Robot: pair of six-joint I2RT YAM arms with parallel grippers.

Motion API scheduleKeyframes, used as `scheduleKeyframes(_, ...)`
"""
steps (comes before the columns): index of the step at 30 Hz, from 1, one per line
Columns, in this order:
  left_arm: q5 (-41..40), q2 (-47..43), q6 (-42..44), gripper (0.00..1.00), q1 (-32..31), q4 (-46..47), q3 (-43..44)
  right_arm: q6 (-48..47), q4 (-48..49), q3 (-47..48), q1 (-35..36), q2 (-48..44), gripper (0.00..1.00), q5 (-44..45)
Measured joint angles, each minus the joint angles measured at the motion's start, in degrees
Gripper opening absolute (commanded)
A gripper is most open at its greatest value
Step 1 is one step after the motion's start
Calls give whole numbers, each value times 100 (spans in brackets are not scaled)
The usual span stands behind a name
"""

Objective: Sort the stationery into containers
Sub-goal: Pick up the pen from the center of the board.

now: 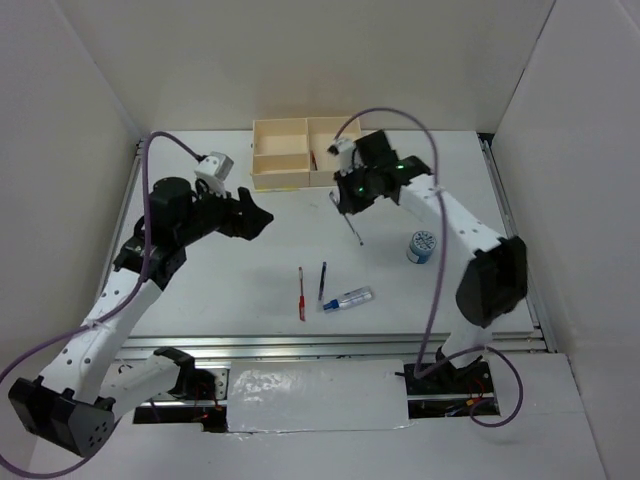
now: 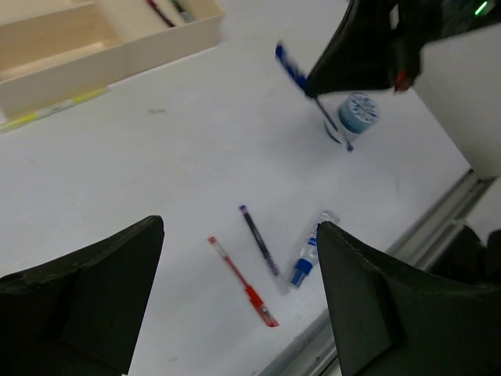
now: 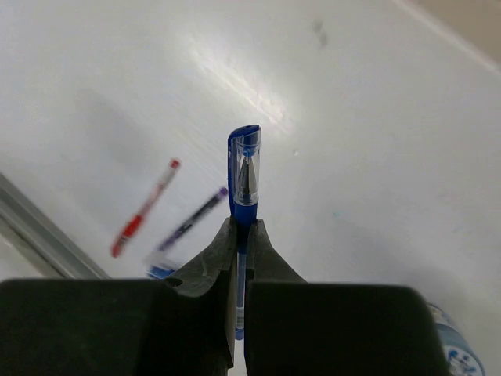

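Note:
The cream-yellow box (image 1: 280, 150) stands at the back centre; it also shows in the left wrist view (image 2: 94, 55), with pens (image 2: 160, 11) lying in one section. My right gripper (image 1: 346, 204) is shut on a blue pen (image 3: 245, 168) and holds it in the air in front of the box, with the pen hanging down (image 1: 356, 232). On the table lie a red pen (image 1: 301, 294), a dark blue pen (image 1: 323, 281), a clear tube with a blue end (image 1: 349, 298) and a blue-and-white cylinder (image 1: 421, 246). My left gripper (image 1: 262, 218) is open and empty, above the table left of the pens.
White walls close in the table on three sides. A metal rail (image 1: 330, 342) runs along the near edge, just past the loose pens. The right arm's link (image 1: 470, 235) passes next to the cylinder.

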Motion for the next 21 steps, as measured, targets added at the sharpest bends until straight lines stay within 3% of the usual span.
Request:
scheduleKeyframes(4,160,328,-350,91,-675,505,-105,743,446,2,-723,-1392,0,-800)
scheduleKeyframes(8,249,866,-483,92,-804,660,-33,1185,901,-28,-883,-1958,0,-1064)
scheduleKeyframes(14,68,1106,-459,92,-922,686,55,1467,1167,87,-1060,-1346,0,-1128)
scheduleKeyframes(21,621,1248,-951,93,-977,1554,35,2074,1464,81,-1180,-1088,0,-1508)
